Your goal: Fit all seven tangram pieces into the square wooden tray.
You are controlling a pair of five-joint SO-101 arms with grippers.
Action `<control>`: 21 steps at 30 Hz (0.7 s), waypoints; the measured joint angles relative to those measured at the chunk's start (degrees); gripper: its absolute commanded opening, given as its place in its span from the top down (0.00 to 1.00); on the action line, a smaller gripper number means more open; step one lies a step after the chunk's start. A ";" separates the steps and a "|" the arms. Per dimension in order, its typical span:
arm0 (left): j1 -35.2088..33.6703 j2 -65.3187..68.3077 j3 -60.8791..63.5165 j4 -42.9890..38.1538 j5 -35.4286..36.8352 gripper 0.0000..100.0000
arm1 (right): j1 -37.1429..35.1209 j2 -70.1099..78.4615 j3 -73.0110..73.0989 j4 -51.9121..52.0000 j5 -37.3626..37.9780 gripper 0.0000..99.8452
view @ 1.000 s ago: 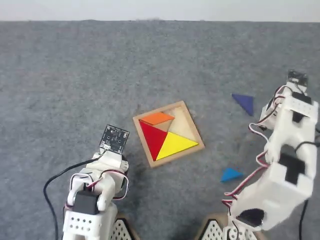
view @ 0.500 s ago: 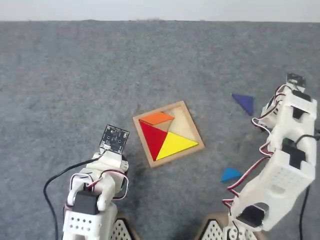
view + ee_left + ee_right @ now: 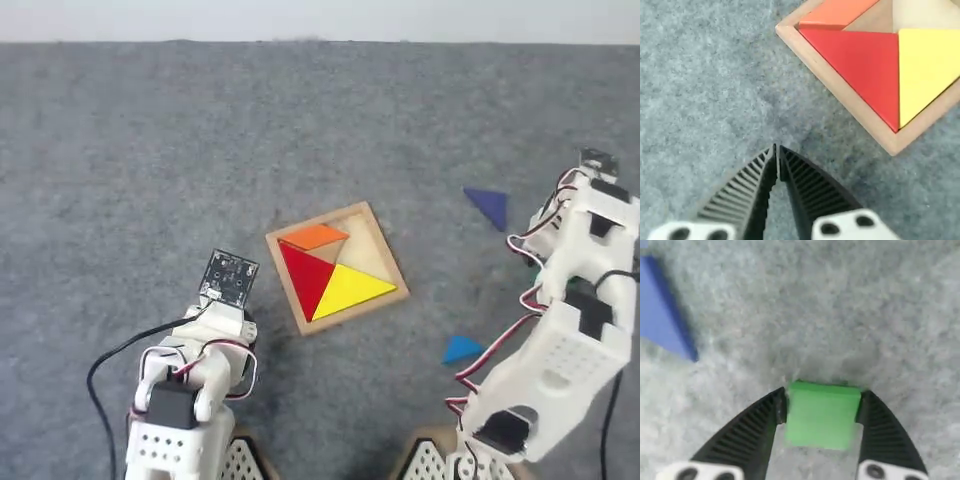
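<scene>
The square wooden tray (image 3: 285,283) lies mid-table, turned at an angle. It holds an orange piece (image 3: 315,236), a red triangle (image 3: 305,275) and a yellow triangle (image 3: 350,290), with bare wood at its far corner. On the right, my right gripper (image 3: 822,392) is down on the mat, its fingers pressed against both sides of a green square piece (image 3: 822,415). A dark blue triangle (image 3: 488,205) lies just beyond it, and a light blue triangle (image 3: 460,349) lies nearer the arm's base. My left gripper (image 3: 776,147) is shut and empty, just short of the tray's near-left rim (image 3: 832,75).
Grey felt covers the whole table. The right arm (image 3: 585,260) stands tall along the right edge, over the mat to the right of the two blue triangles. Open mat stretches behind and to the left of the tray.
The right arm has shifted slightly rightward and settled over its spot. The left arm, the tray and the blue triangles have not moved.
</scene>
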State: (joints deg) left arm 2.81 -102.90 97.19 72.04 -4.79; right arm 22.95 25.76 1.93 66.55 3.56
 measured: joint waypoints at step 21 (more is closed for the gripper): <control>0.00 0.00 0.00 0.00 0.00 0.99 | -12.04 -35.16 19.87 2.02 2.73 0.71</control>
State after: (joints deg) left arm 2.81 -102.90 97.19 72.04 -4.79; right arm 10.90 -9.41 21.80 68.57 6.29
